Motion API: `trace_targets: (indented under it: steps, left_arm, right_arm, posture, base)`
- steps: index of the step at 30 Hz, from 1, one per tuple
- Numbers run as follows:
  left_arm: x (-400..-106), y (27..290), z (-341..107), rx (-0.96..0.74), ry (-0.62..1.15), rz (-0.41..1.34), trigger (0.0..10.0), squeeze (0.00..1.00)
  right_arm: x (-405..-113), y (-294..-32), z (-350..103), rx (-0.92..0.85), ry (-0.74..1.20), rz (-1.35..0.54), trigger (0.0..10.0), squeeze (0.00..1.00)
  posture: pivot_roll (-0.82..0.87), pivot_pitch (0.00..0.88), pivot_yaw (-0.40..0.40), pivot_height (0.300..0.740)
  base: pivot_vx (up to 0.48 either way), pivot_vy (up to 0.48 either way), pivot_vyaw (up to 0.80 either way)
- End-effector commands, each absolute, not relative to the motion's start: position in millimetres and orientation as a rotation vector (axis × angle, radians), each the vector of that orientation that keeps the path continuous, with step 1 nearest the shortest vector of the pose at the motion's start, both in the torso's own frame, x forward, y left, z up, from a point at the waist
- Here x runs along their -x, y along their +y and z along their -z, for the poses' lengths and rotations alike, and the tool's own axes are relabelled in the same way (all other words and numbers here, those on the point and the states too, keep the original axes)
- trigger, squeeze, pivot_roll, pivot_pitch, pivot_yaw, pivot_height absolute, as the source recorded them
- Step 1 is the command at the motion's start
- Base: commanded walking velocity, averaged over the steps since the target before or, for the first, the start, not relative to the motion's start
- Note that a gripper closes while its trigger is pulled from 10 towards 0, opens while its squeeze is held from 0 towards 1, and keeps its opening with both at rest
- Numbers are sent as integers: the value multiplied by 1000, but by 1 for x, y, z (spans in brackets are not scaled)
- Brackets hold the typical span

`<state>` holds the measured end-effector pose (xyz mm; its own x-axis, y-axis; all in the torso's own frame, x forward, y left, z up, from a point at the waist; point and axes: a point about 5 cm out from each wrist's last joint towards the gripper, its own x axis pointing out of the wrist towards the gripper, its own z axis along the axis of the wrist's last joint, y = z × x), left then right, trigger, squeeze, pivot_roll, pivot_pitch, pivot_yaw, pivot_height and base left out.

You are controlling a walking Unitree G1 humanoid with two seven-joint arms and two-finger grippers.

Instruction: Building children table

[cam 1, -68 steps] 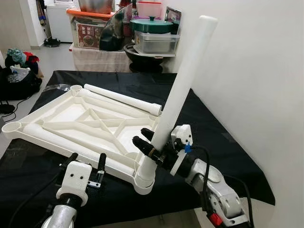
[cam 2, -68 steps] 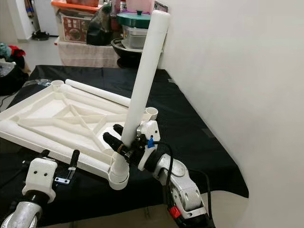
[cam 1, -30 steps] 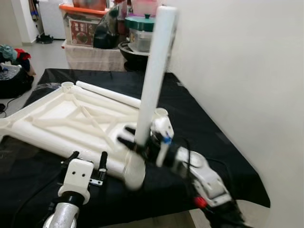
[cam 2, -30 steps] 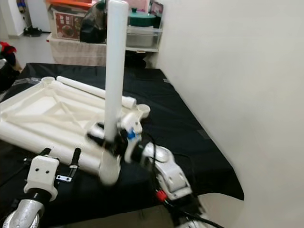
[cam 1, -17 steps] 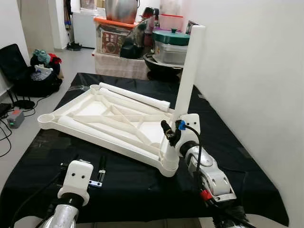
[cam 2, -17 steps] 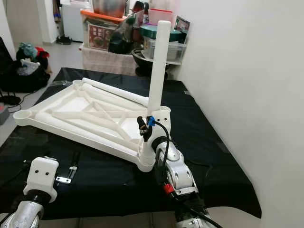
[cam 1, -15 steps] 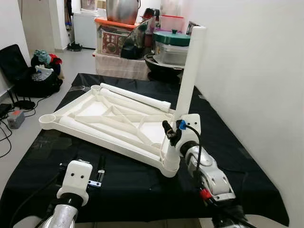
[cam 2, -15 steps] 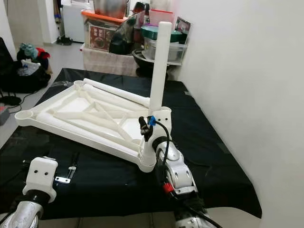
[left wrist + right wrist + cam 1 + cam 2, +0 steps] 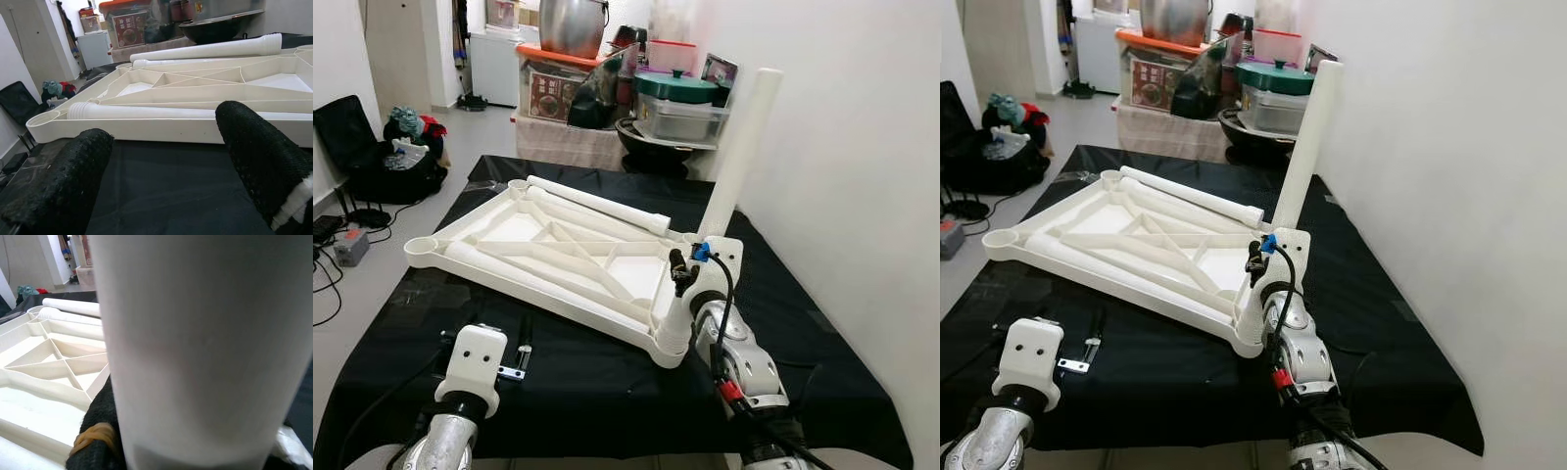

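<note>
Left eye view: right end effector [image 9: 690, 271] clamped on the white leg [image 9: 739, 147], tilted in the upturned table frame's [image 9: 509, 259] near-right corner socket, left end effector [image 9: 481, 338] apart nearby; that lean could jam it.

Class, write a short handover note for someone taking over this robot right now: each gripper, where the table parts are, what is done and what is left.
Right gripper: shut on the upright leg, low down near its socket.
Left gripper: open, holding nothing, above the black cloth in front of the tabletop.
Tabletop: upside down on the cloth, ribs facing up.
Done: the upright leg stands in the near right corner socket, leaning slightly; whether it is fully seated cannot be told.
Left: a spare leg lies along the tabletop's far edge; the near left corner socket is empty. Fit the remaining legs.
</note>
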<state>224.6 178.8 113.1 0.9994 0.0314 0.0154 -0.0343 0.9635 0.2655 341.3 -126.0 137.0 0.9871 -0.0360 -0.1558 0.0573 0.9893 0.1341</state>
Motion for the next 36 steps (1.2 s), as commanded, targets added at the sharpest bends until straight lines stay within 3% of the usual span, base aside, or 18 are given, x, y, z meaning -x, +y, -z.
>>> trace_targets:
  steps: [1, 14, 36]
  left_arm:
    - [-226, 175, -109, -256, 2, -24, 10000, 0]
    - [-226, 174, -106, -253, 9, -26, 10000, 0]
    - [-226, 172, -102, -248, 14, -22, 10000, 0]
  right_arm:
    - [-319, -149, -74, -114, 421, 168, 10000, 0]
    - [-322, -155, -99, -143, 225, 176, 10000, 0]
    - [-320, -143, -101, -88, 194, 71, 10000, 0]
  posture:
    - [127, 0, -130, 740]
    - [119, 0, -134, 740]
    - [118, 0, -140, 740]
  base:
    - [0, 0, 0]
    - [0, 0, 0]
    - [0, 0, 0]
